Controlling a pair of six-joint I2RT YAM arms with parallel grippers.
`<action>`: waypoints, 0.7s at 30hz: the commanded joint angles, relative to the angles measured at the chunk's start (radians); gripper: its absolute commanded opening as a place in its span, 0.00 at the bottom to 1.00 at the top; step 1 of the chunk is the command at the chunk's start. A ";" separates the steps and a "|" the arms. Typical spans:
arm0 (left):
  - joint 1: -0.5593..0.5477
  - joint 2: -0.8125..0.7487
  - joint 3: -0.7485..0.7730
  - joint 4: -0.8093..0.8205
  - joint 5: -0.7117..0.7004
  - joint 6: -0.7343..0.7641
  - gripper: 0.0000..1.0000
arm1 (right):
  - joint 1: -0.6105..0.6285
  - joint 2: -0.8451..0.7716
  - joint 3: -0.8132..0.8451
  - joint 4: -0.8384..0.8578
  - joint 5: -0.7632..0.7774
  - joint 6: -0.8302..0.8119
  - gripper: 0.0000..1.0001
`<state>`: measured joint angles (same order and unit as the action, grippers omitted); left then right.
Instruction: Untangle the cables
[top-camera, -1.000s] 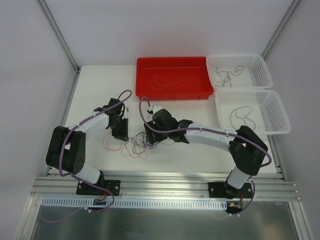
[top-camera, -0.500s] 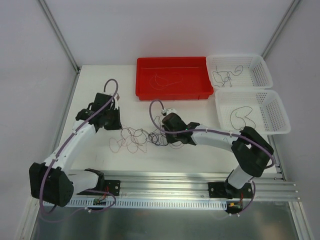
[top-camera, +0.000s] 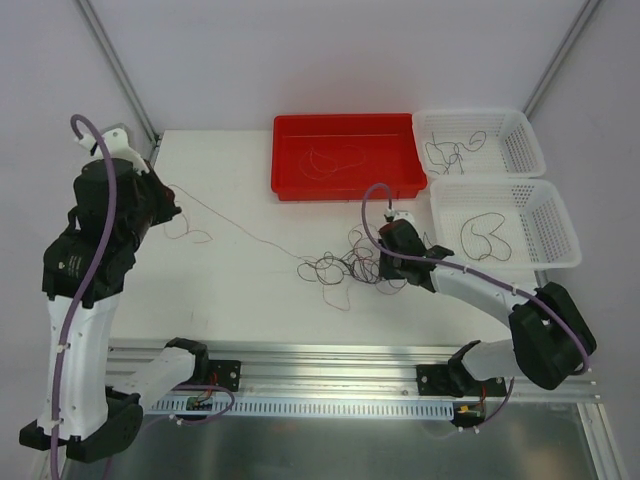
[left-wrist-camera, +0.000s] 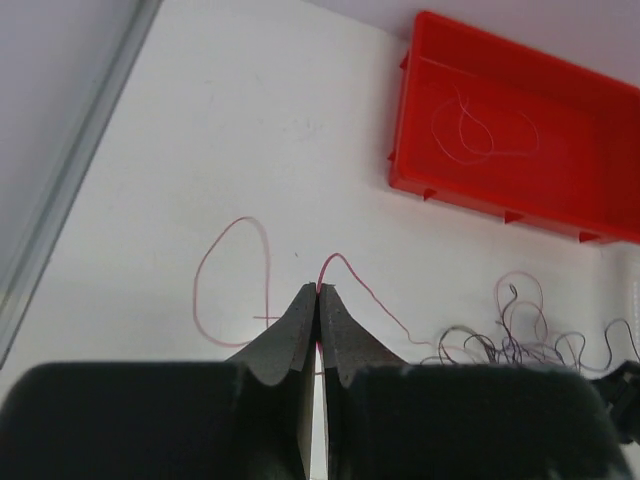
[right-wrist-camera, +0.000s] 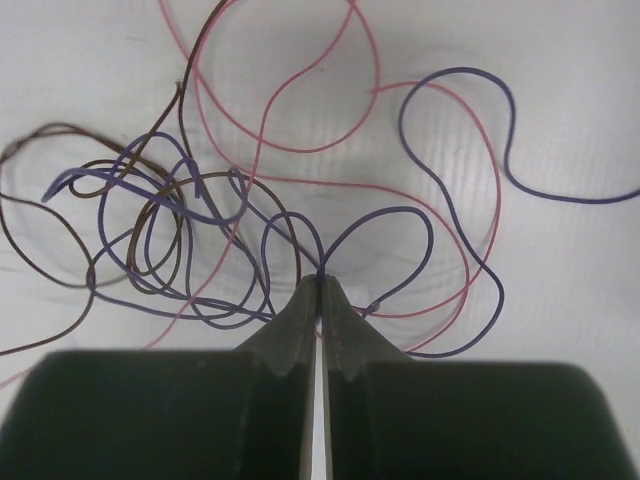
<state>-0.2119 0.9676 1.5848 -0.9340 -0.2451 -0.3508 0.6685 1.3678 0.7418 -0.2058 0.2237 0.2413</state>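
Left wrist: left fingers (left-wrist-camera: 290, 338) clamp a red strand (left-wrist-camera: 338, 257) of cables (left-wrist-camera: 515, 345).

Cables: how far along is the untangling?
Done: cables lie in the tray, far basket and near basket. In hand: left claw pinches a pink strand stretched out from the tangle; right claw pinches a purple strand in it. Left: most of the tangle, knotted on the table.

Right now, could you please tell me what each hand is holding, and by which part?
The left hand pinches a pink strand partway along its length; the right hand pinches a purple strand where two loops meet.
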 joint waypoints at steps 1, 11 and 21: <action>0.020 0.025 0.116 -0.112 -0.183 -0.005 0.00 | -0.038 -0.056 -0.024 -0.015 -0.009 0.019 0.01; 0.083 0.183 0.470 -0.206 -0.393 0.027 0.00 | -0.105 -0.096 -0.077 -0.001 -0.050 0.030 0.01; 0.083 0.252 0.548 -0.120 -0.143 -0.011 0.00 | -0.156 -0.160 -0.073 0.011 -0.158 0.009 0.03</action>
<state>-0.1356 1.1877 2.1685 -1.0927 -0.5392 -0.3527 0.5121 1.2617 0.6418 -0.2138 0.1226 0.2562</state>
